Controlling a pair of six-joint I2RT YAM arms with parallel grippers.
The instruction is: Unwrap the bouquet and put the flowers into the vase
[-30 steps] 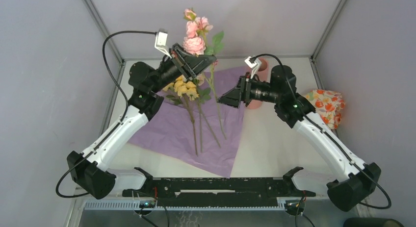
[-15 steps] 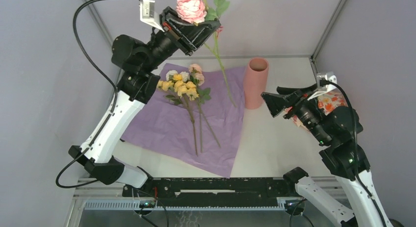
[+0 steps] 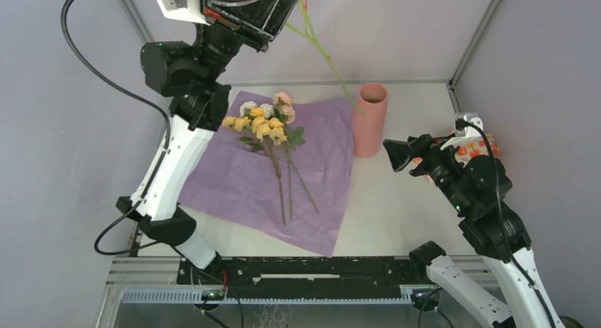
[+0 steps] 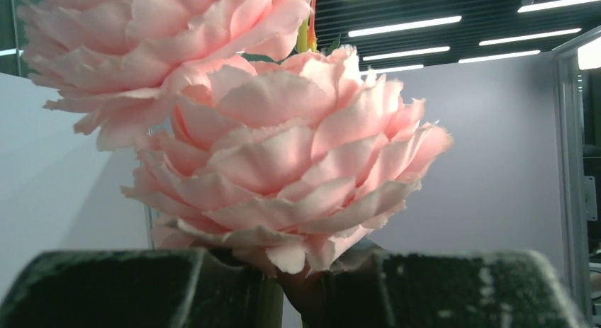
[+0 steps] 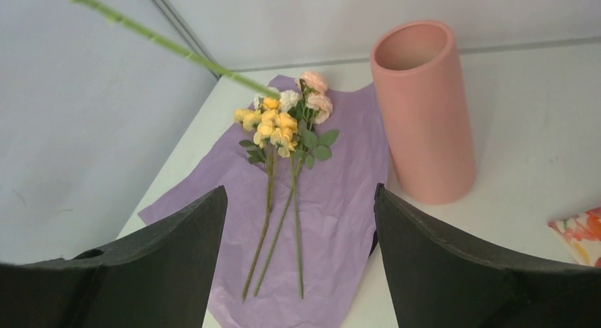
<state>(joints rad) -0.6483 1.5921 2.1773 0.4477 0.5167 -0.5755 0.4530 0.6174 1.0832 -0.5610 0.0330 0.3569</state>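
Clamping a pink rose, left pincer hangs high; right pincer gapes wide.

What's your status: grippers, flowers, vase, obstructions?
Left gripper shut on pink rose, held high. Right gripper open, near vase. Other flowers on purple paper. Nothing blocking vase.

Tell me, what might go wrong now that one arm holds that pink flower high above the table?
1. The left gripper pinches the pink flower just under its bloom, so the long stem dangles free and could swing past the mouth of the vase.
2. The stem's tip looks close to the tall vase. A sideways nudge might topple it, and the open right gripper is apart from it, not steadying it.
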